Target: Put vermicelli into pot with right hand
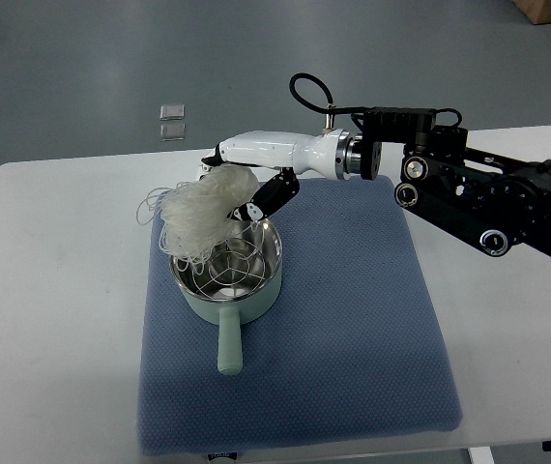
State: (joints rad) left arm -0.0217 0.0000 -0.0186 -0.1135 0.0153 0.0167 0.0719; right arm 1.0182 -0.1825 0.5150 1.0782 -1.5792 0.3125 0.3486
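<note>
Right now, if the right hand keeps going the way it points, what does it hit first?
The right hand, gripping the vermicelli, points toward the picture's left. Past the noodles only bare table shows; height is unclear.

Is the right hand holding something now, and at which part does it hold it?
Yes. The right hand holds the vermicelli by the upper right side of the bundle, over the far rim of the pot; loose strands hang down to the left.
</note>
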